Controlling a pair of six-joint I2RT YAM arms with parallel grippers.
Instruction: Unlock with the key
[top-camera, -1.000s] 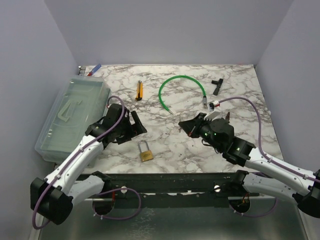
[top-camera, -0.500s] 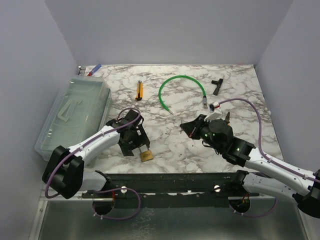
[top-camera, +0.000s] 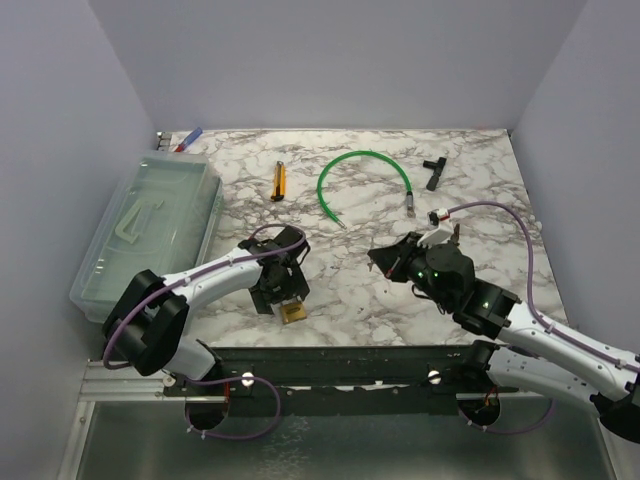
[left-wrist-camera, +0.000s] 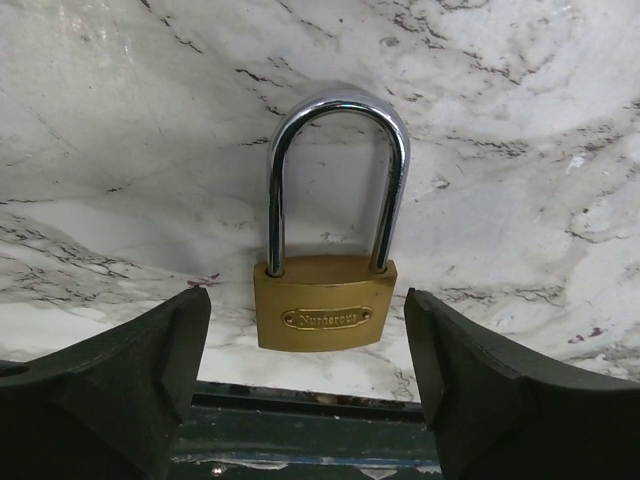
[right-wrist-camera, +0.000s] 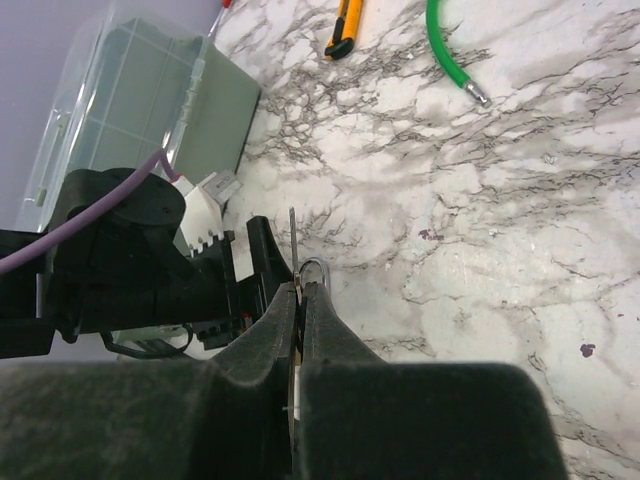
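Key (right-wrist-camera: 293, 250) — thin silvery sliver, brass padlock (left-wrist-camera: 325, 316)

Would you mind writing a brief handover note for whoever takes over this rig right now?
Left gripper: open, jaws on either side of the padlock, not touching it.
Right gripper: shut on the key, raised and off to the padlock's right in the top view.
Done: key picked up.
Left: grip the padlock, insert and turn the key. The shackle is seated in the body.
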